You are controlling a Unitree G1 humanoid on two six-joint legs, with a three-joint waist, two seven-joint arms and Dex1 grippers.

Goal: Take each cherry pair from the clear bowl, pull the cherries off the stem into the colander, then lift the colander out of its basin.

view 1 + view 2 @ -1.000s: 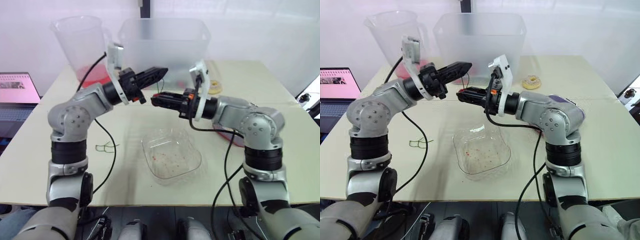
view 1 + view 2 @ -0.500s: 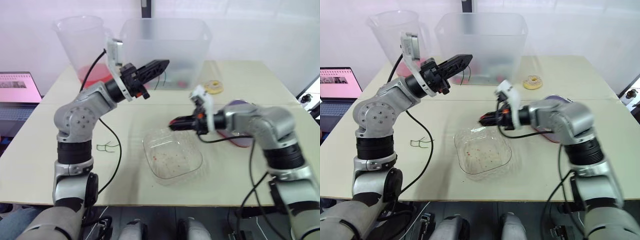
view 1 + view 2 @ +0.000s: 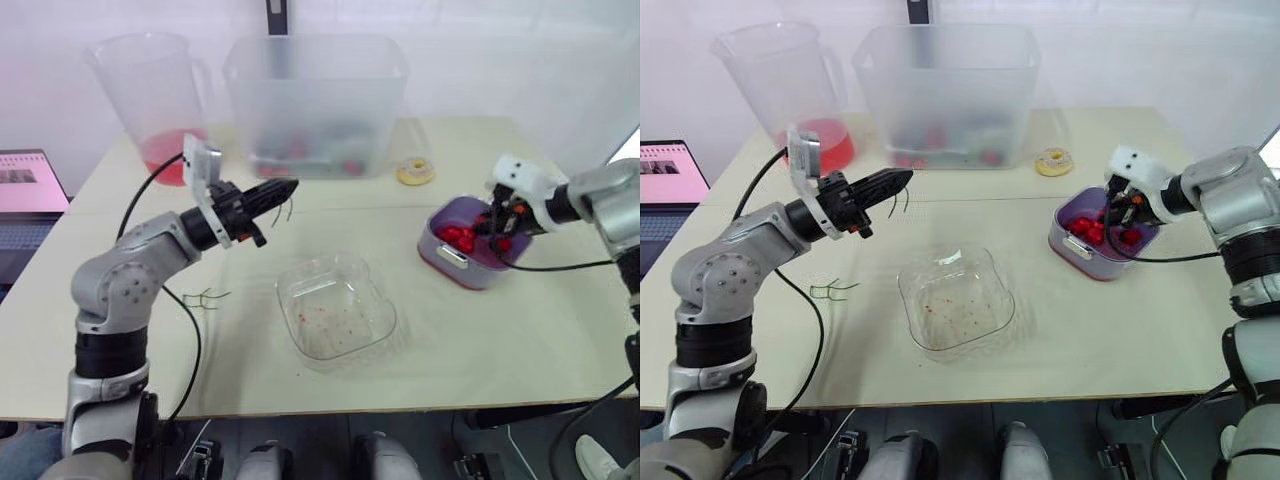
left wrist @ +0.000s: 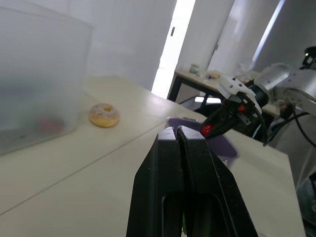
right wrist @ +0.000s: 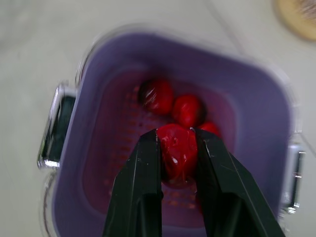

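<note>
1. Your right gripper (image 5: 176, 134) hangs over the purple colander (image 5: 256, 123), well to the right of the clear bowl (image 3: 337, 318). Its jaws are narrow, clamped on one red cherry (image 5: 176, 153).
2. More cherries (image 5: 157, 96) lie in the colander beneath that one.
3. Your left gripper (image 3: 282, 189) is raised beyond the bowl's far left corner. Its jaws are pressed together on a thin green stem (image 3: 288, 211), which dangles from the tips.
4. The bowl sits on the table (image 3: 250, 380) between your two arms, with red specks on its bottom.
5. Bare stems (image 3: 207, 297) lie on the table to the left of the bowl.
6. Behind the bowl stands a frosted tub (image 3: 315, 100). A jug (image 3: 150, 90) is back and left of the bowl, and a doughnut (image 3: 414, 172) is back and right of it.
</note>
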